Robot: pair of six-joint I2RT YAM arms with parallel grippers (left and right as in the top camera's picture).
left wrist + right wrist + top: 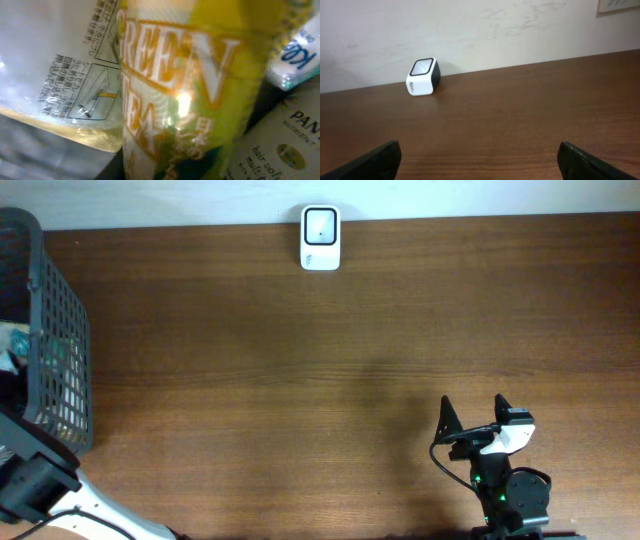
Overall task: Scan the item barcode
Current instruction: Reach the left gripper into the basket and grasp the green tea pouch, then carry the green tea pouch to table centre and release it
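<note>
From overhead, we judge the task barely begun. The rounded white barcode scanner [321,238] sits at top centre of the wood-grain counter [300,380] with nothing before it. A dark mesh basket [62,350] stands at the left edge. At lower right, the right fingers [447,416] are spread and empty.

A glossy yellow-green green tea pack [190,90] fills the left wrist view, between a clear printed pouch [65,75] and a pale hair-care box [292,145]. The left fingers are unseen, so we cannot tell their grip.

The right wrist view shows only the scanner, upper left. Lifting and scanning remain.
</note>
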